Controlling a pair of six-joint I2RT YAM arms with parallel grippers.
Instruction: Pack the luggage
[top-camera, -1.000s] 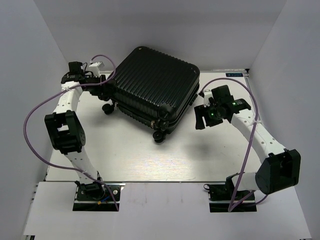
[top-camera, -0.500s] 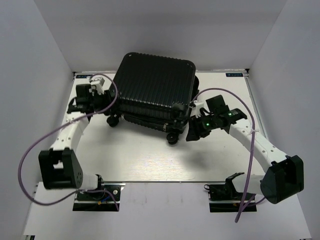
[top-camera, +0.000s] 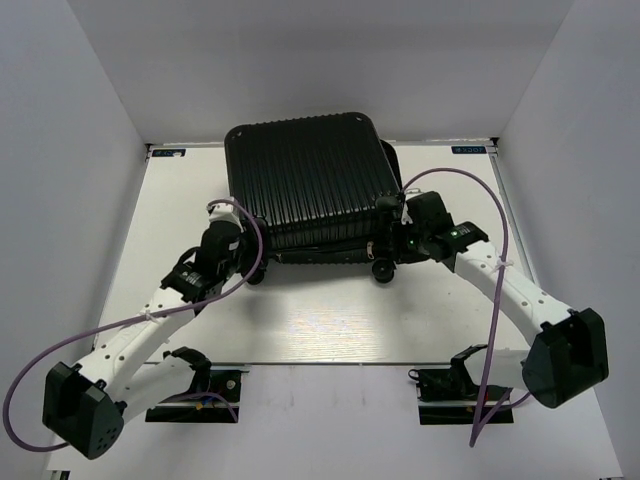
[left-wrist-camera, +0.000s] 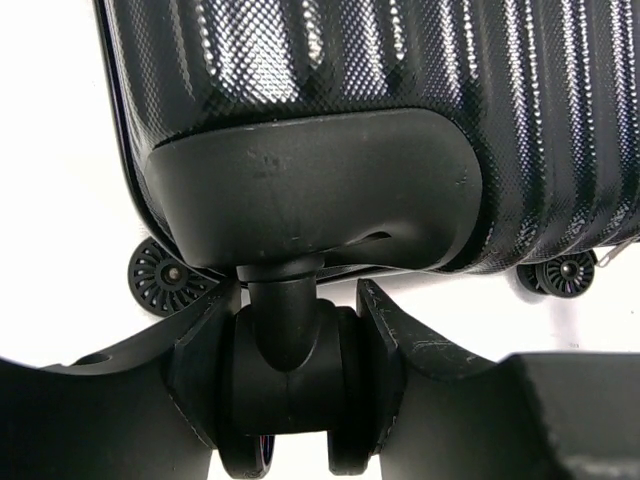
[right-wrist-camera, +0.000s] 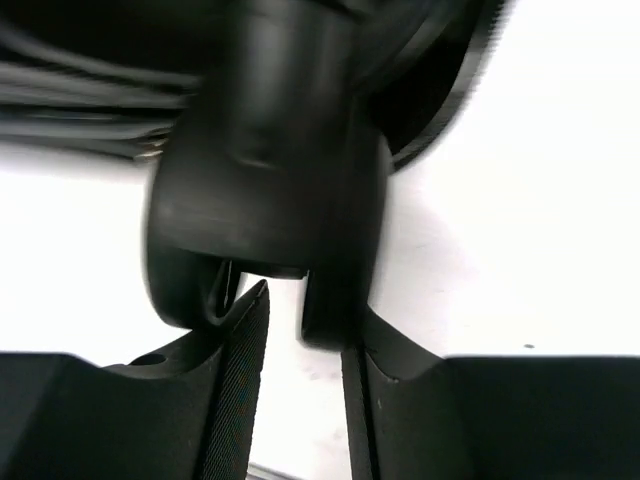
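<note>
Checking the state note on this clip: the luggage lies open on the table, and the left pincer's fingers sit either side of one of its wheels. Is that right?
Not quite. The luggage is closed, not open; the top external view shows its ribbed shell facing up and no lining. The rest holds: the left pincer has its fingers either side of one wheel.

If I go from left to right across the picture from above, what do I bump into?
left tool → black suitcase → right tool
</note>
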